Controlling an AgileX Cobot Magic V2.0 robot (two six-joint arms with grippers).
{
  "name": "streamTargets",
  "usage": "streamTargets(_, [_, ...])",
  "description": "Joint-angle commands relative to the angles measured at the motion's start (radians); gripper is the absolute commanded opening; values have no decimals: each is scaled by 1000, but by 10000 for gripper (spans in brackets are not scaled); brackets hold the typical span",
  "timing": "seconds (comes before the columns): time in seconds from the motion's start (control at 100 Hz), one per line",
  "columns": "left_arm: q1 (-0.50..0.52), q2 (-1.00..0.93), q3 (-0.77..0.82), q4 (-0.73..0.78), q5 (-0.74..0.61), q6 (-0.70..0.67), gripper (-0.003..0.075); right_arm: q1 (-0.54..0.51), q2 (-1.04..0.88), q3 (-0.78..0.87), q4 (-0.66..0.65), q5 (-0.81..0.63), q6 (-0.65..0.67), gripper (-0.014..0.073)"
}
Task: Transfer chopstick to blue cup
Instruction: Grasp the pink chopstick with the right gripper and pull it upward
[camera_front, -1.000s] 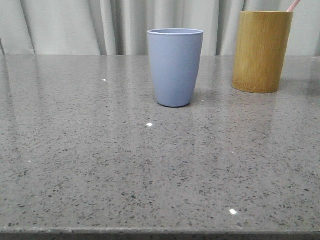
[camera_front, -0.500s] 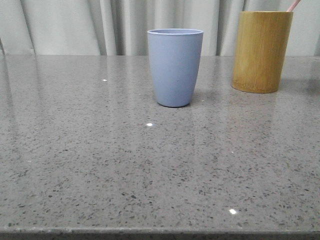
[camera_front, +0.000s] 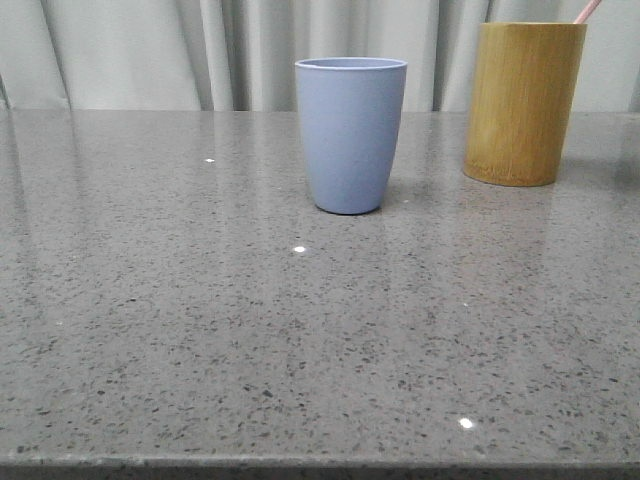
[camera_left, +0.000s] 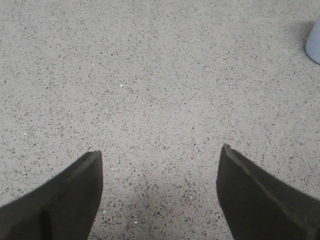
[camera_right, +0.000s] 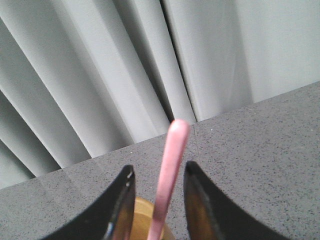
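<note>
Basically unstarted: chopstick (camera_right: 170, 170) sits in bamboo holder (camera_front: 524, 100), our right gripper (camera_right: 159, 176) straddles it unclosed; blue cup (camera_front: 349, 133) empty-looking, left gripper (camera_left: 160, 165) spread idle.

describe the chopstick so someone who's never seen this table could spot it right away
Start at the grey speckled table and look to its far right side, where a tall yellow-brown bamboo holder stands to the right of the blue cup. The chopstick pokes up out of that holder, between the fingers of the right pincer. It is the scene's one thin, pale pink stick with a rounded tip.
</note>
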Motion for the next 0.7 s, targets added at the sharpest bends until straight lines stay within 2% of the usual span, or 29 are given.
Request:
streamTargets(0.0, [4, 1, -26, -17, -65, 0, 474, 1, -24, -31, -18, -88, -2, 255])
streamTargets(0.34, [4, 1, -26, -17, -65, 0, 474, 1, -24, -31, -18, -88, -2, 253])
streamTargets(0.58, [4, 1, -26, -17, -65, 0, 474, 1, -24, -31, -18, -82, -2, 108])
streamTargets(0.69, [4, 1, -26, -17, -65, 0, 474, 1, -24, -31, -18, -82, -2, 73])
